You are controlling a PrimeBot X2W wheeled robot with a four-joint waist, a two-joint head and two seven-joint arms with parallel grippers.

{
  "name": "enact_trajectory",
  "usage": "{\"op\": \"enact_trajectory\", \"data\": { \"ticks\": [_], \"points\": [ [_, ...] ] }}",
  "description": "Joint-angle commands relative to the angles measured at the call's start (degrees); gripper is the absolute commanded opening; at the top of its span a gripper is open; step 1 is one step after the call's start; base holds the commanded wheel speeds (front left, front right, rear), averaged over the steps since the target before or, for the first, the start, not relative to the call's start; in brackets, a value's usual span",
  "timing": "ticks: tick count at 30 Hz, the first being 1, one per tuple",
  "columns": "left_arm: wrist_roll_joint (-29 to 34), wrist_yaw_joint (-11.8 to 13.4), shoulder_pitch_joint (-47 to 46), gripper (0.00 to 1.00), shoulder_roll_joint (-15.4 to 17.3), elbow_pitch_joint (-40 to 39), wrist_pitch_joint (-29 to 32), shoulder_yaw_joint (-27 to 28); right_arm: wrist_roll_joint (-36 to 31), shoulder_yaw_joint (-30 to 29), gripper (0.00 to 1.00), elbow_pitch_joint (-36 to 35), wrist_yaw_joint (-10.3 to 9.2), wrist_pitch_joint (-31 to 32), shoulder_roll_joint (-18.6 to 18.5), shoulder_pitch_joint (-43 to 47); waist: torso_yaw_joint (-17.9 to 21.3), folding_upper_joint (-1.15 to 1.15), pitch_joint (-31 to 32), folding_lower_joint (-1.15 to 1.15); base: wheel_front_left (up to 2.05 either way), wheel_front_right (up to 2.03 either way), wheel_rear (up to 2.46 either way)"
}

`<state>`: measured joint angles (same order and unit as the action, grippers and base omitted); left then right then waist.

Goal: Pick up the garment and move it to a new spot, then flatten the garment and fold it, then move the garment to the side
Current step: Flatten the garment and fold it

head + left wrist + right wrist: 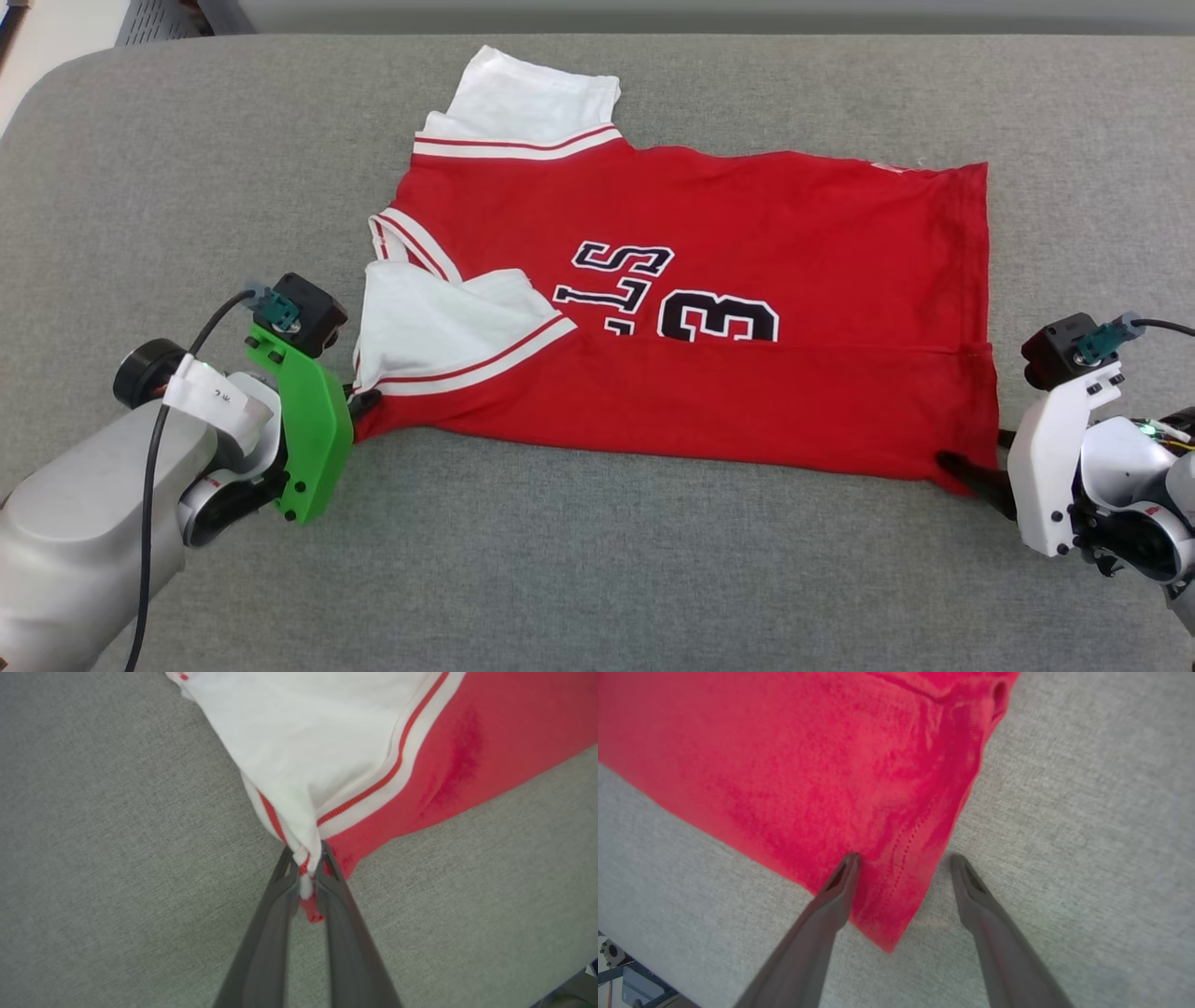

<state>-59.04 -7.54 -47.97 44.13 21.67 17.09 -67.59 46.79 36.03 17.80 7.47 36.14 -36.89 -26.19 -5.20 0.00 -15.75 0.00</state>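
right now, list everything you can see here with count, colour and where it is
garment: one, red with white sleeves and black lettering, lying mid-surface, near edge folded over
padded surface: one, grey, under the garment
left wrist mount: one, green, behind the left fingers
right wrist mount: one, white, behind the right fingers
left fingers: two, dark, shut on the garment's sleeve-side corner
right fingers: two, dark, open, straddling the garment's hem corner

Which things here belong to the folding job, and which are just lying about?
Job: shirt; left end effector, shut on its sleeve-side corner; right end effector, open at the hem corner.
Just there: grey surface; grey box below its edge.
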Motion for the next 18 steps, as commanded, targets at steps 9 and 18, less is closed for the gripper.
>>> {"op": "enact_trajectory", "data": {
  "ticks": [9,18],
  "points": [
    [-1.1,0.2,1.6,0.0,0.5,1.1,-1.7,-0.3,3.0,3.0,0.0,0.1,0.02,-6.2,0.4,0.7,1.6,0.0,3.3,0.0,0.0,0.0,0.0],
    [-2.5,0.7,5.1,0.0,4.0,-1.9,-2.2,-0.7,5.1,0.2,0.0,-6.0,0.02,-10.8,-4.2,4.4,2.2,0.0,7.4,0.0,0.0,0.0,0.0]
  ]
}}
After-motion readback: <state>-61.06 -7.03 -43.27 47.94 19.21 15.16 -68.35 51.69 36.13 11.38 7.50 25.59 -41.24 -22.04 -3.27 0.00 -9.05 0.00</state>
